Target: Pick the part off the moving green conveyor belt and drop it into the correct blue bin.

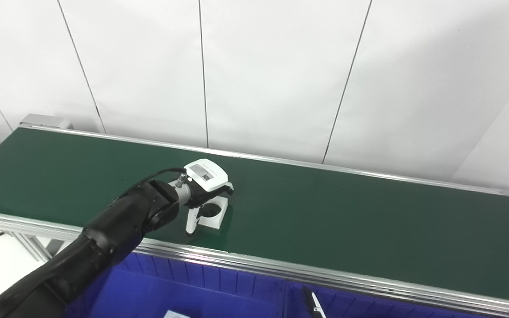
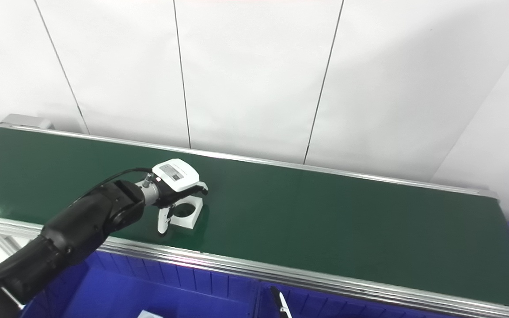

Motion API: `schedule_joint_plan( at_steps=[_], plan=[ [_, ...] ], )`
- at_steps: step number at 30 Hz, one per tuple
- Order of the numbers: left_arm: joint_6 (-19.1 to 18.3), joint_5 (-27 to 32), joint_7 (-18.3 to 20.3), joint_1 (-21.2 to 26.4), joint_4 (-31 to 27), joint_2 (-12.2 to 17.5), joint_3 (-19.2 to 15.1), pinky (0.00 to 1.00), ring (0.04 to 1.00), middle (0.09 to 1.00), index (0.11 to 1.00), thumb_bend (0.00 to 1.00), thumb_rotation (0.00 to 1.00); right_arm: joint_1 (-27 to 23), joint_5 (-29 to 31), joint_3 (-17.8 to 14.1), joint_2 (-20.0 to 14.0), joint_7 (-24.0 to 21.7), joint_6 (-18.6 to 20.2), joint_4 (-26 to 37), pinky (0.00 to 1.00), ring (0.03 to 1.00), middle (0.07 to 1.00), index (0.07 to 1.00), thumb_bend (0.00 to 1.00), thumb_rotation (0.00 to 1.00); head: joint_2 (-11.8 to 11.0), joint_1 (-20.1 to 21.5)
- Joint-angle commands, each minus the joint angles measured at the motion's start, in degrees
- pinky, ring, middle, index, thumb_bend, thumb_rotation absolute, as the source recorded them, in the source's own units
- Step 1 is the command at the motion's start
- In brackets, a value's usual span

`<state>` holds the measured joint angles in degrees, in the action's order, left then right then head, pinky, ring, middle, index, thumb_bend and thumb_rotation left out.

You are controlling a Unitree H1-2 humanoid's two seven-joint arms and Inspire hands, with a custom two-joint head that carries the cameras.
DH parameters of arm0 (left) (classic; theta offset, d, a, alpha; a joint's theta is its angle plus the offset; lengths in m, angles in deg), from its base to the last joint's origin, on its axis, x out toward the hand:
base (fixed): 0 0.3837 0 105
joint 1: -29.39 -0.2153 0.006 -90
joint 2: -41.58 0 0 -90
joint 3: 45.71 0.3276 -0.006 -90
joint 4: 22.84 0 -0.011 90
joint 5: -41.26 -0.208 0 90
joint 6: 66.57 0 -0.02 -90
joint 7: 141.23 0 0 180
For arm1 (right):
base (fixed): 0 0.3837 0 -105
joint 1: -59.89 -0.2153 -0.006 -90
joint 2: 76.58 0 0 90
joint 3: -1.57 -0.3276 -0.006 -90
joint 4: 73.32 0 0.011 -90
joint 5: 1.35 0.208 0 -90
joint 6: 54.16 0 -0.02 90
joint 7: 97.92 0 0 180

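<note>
One left hand (image 1: 204, 187) seemingly touches one white part (image 1: 214, 213) on one belt (image 1: 325, 212).

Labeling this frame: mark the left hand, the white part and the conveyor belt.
left hand (image 1: 203, 185), left eye view, white back.
white part (image 1: 214, 214), left eye view, top face.
conveyor belt (image 2: 325, 221), right eye view, bare green surface.

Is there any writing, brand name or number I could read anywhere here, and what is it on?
No text here can be read.
The left hand, over the white part on the green conveyor belt, carries a small label on its white back: dark print, too small and blurred to read.
Belt, wall panels and blue bins: no writing visible.
</note>
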<state>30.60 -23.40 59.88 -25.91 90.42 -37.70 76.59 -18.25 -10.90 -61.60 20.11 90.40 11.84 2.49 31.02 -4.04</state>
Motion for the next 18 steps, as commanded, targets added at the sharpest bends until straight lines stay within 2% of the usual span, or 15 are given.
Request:
schedule_joint_plan(
  at_steps=[1, 5, 8, 11, 12, 13, 14, 15, 16, 18],
  plan=[
    [-1.1, -1.0, -1.9, 2.9, 0.0, 0.4, 0.1, 0.48, 0.656, 0.773, 0.807, 1.00, 0.09, -0.3, 0.4, 0.1, 0.1, 0.3, -2.9, 1.8, 1.00, 1.000, 1.000, 1.000, 0.93, 1.00, 0.1, 0.0],
    [-1.5, -2.2, -5.1, 2.4, 1.9, 0.1, 1.0, 0.42, 0.611, 0.757, 0.783, 1.00, 0.04, -0.2, 0.2, 0.1, 0.2, 0.3, -2.9, 1.9, 1.00, 1.000, 1.000, 1.000, 0.93, 1.00, 0.3, 0.1],
    [-1.8, -3.3, -8.8, 2.1, 3.6, -0.1, 1.9, 0.39, 0.555, 0.718, 0.754, 0.86, 0.00, -0.3, 0.3, 0.3, 0.2, 0.3, -2.9, 1.8, 1.00, 1.000, 1.000, 1.000, 0.93, 1.00, 0.3, 0.2],
    [-2.2, -3.8, -10.6, 2.2, 4.6, -0.3, 2.8, 0.37, 0.515, 0.665, 0.667, 0.81, 0.00, -0.3, 0.3, 0.3, 0.2, 0.4, -2.9, 1.7, 1.00, 1.000, 1.000, 1.000, 0.93, 1.00, 0.4, 0.3],
    [-1.9, -3.4, -11.8, 2.3, 5.1, -0.5, 2.8, 0.31, 0.425, 0.559, 0.615, 0.65, 0.00, -0.3, 0.4, 0.3, 0.2, 0.3, -2.9, 1.7, 1.00, 1.000, 1.000, 1.000, 0.93, 1.00, 0.4, 0.3],
    [-1.7, -3.0, -12.6, 2.4, 5.4, -0.6, 2.8, 0.23, 0.325, 0.504, 0.531, 0.57, 0.00, -0.3, 0.5, 0.3, 0.3, 0.3, -2.9, 1.8, 1.00, 0.999, 1.000, 1.000, 0.93, 1.00, 0.4, 0.3],
    [-1.2, -2.3, -13.5, 2.5, 6.0, -0.8, 2.7, 0.22, 0.315, 0.499, 0.523, 0.56, 0.00, -0.3, 0.5, 0.3, 0.3, 0.3, -2.9, 1.7, 1.00, 0.999, 1.000, 1.000, 0.93, 1.00, 0.4, 0.3],
    [-0.7, -1.8, -13.9, 2.7, 6.5, -0.9, 2.7, 0.15, 0.230, 0.485, 0.501, 0.54, 0.00, -0.3, 0.5, 0.3, 0.4, 0.2, -2.9, 1.8, 1.00, 0.999, 1.000, 1.000, 0.93, 1.00, 0.4, 0.3],
    [-0.5, -1.5, -13.8, 2.9, 6.7, -0.9, 2.9, 0.10, 0.160, 0.305, 0.484, 0.53, 0.02, -0.2, 0.6, 0.2, 0.5, 0.1, -2.9, 1.8, 1.00, 0.998, 1.000, 1.000, 0.93, 1.00, 0.4, 0.3],
    [-0.4, -1.3, -13.7, 3.3, 6.9, -0.9, 3.3, 0.09, 0.151, 0.245, 0.478, 0.52, 0.03, -0.2, 0.4, 0.2, 0.5, 0.1, -2.9, 1.8, 1.00, 0.999, 1.000, 1.000, 0.93, 1.00, 0.5, 0.3]
  ],
)
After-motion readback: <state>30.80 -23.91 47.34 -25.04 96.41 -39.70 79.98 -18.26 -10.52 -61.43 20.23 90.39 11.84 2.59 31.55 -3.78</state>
